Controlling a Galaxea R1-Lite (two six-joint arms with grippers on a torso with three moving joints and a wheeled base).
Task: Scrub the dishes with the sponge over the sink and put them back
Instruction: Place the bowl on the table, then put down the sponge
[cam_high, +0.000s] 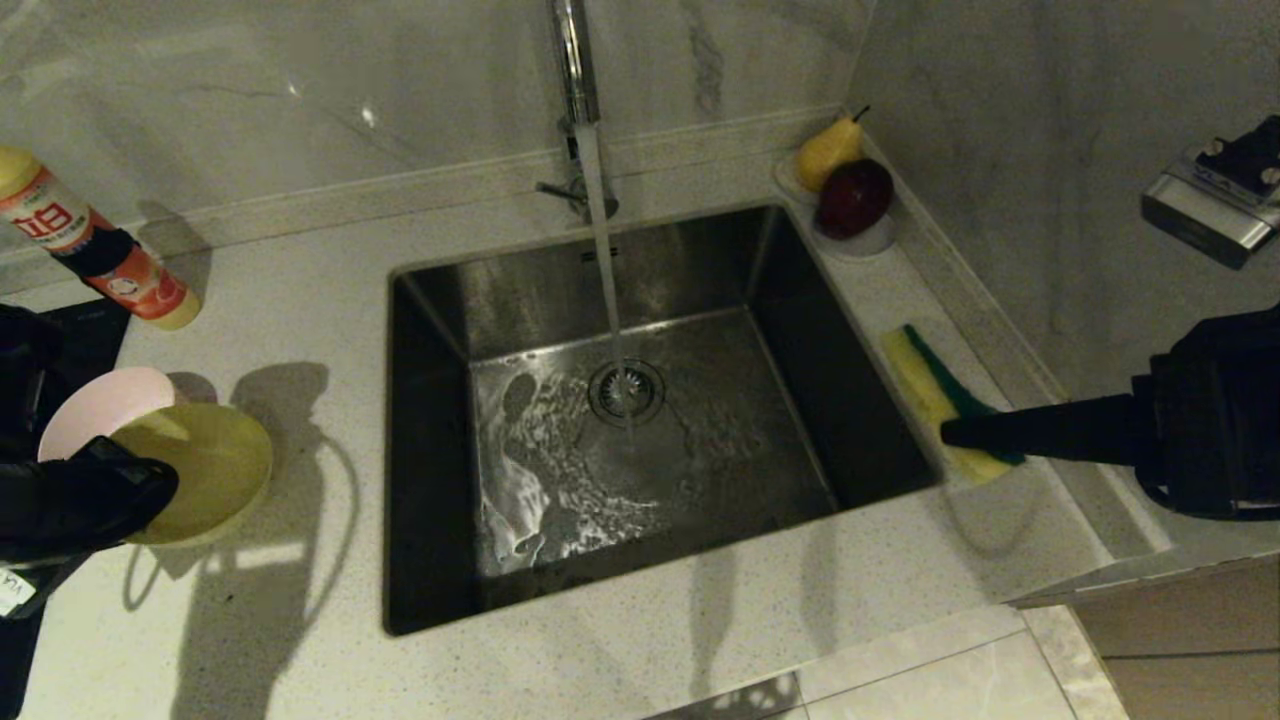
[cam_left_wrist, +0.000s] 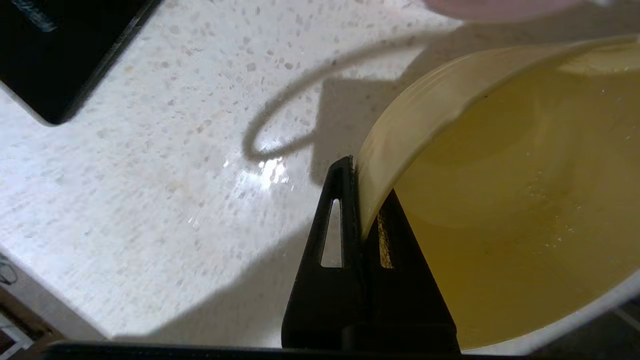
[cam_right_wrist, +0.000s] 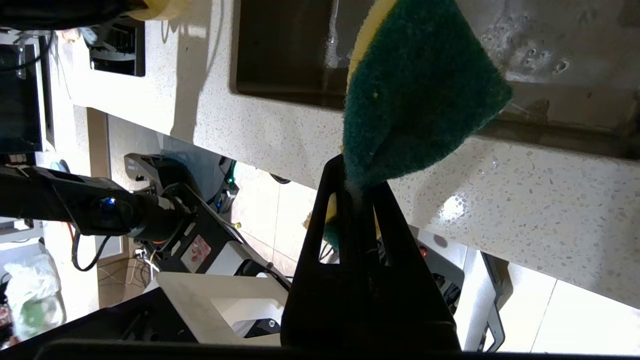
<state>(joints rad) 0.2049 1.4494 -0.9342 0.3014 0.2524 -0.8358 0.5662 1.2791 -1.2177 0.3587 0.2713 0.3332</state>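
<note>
Holding yellow bowl (cam_left_wrist: 500, 200), L claw (cam_left_wrist: 357, 200) | R claw (cam_right_wrist: 357, 200) clamps sponge (cam_right_wrist: 415, 95) | sink (cam_high: 440, 300): water running

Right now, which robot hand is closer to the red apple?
The right. The right gripper, shut on the sponge, sits on the apple's side of the sink; the left gripper holds the yellow bowl across it.
</note>
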